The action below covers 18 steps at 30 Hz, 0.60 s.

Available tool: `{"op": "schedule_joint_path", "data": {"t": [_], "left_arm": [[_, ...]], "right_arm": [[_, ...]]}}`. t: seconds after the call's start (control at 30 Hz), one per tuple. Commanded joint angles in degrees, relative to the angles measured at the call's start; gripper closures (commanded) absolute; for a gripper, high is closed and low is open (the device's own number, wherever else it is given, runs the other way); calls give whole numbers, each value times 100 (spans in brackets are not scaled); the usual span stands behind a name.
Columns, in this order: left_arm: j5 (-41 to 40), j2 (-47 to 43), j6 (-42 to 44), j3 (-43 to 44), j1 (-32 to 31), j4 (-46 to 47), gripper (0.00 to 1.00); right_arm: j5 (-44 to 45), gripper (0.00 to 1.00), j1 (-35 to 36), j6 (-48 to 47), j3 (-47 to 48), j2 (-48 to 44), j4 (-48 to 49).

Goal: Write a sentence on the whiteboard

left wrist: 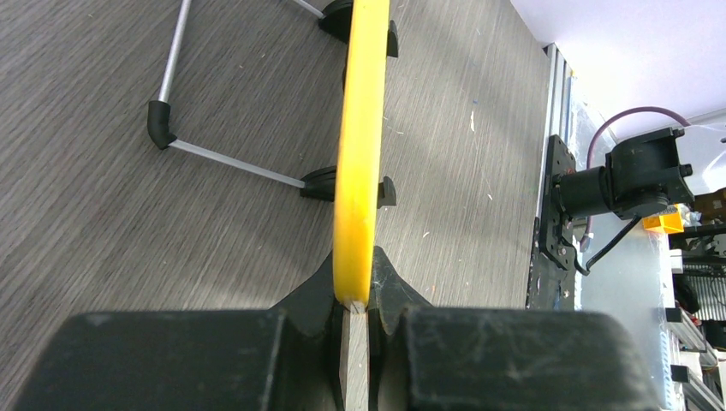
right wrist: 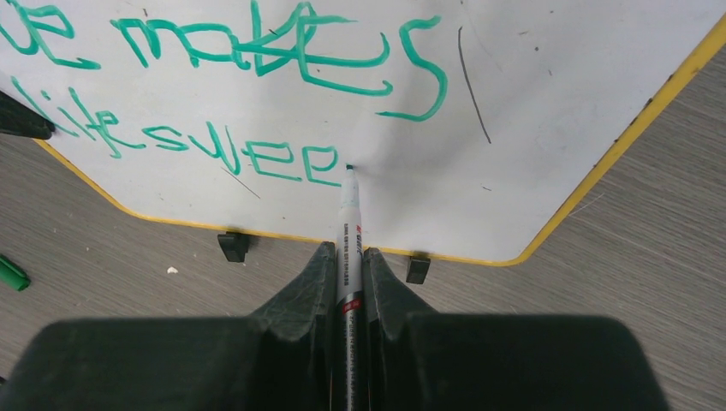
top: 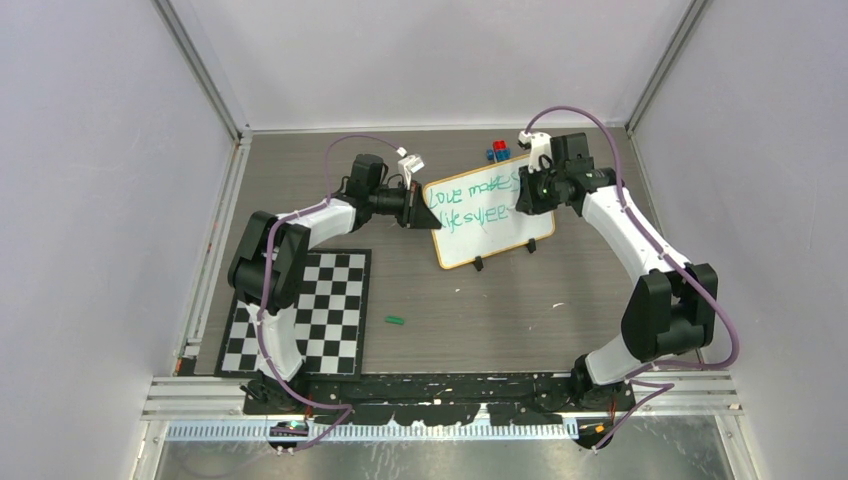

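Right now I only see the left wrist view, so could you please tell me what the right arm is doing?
Observer: The right gripper is shut on a marker, its tip on the whiteboard after "swee".
Operator: Thanks. How far along is the sentence?
Observer: The sentence reads "love makes" above "life swee"; no final t yet.
Operator: And the cap?
Observer: A green piece, possibly the cap, lies on the table beside the checkerboard mat.

There is one whiteboard (top: 492, 240), one marker (right wrist: 349, 229), one green cap (top: 394, 321) and one checkerboard mat (top: 338, 312).
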Motion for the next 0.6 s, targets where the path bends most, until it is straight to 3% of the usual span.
{"op": "schedule_joint_path", "data": {"t": [0.0,0.57], "left_arm": [[71,-160,-24,-40,-24,142,100],[74,-90,-25,40,-24,86,100]], "right_arm": [[230,100,-85,-45,270,48,218],[-173,100,-373,-117,405,-115,-3]]}}
